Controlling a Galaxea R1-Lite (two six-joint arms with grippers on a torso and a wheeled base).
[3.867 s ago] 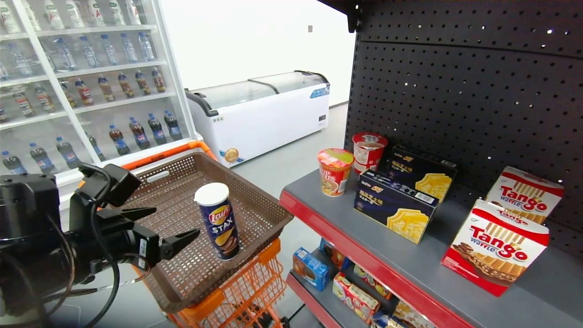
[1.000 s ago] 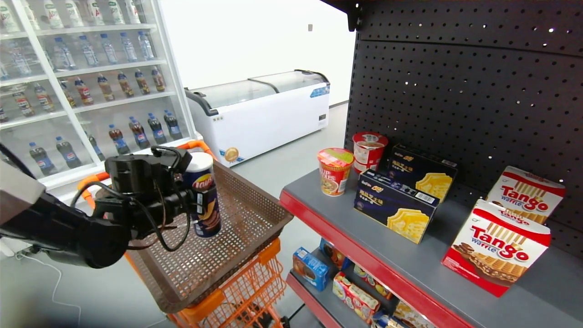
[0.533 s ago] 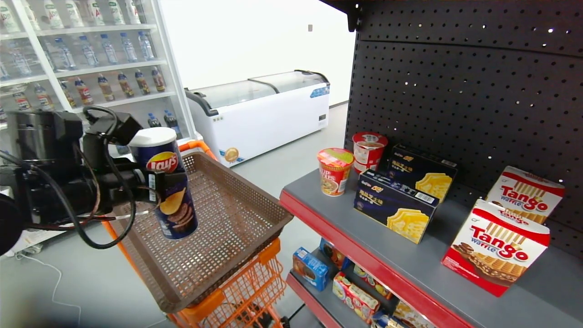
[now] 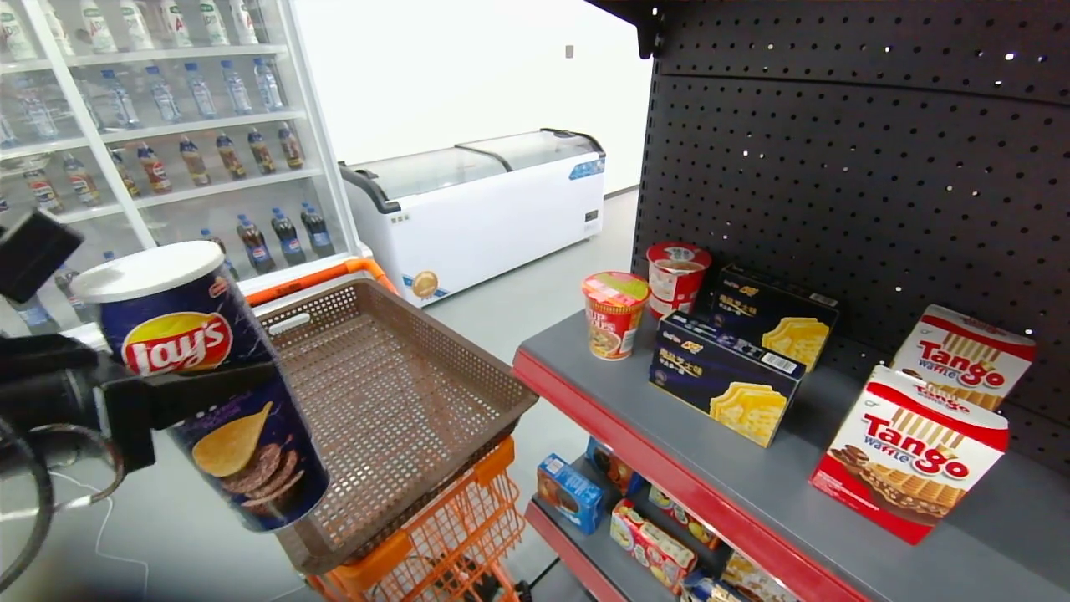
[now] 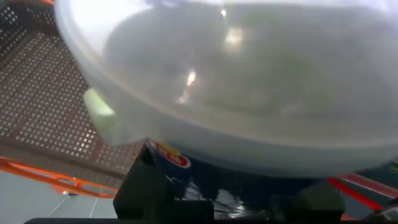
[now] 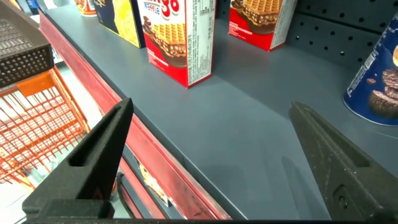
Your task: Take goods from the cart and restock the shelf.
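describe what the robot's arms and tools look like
Both are matte black. The left tool has a flat, blade-like finger, a boxy block above it and a black cable looping below. The right tool has two broad wedge-shaped fingers tapering to the tips.

Bright, even light falls from above. The white wall (image 4: 468,75) left of the shelf (image 4: 635,410) is washed out, and the glass of the fridge (image 4: 167,125) farther left carries pale glare. The pegboard (image 4: 836,167) behind the shelf stays dark, with bright pinpoints at some holes. The boxes (image 4: 727,376) cast soft, faint shadows on the shelf. Two glints sit on the lid of the can (image 5: 249,81). In the head view the fridge's frame leans, bent near the edge.
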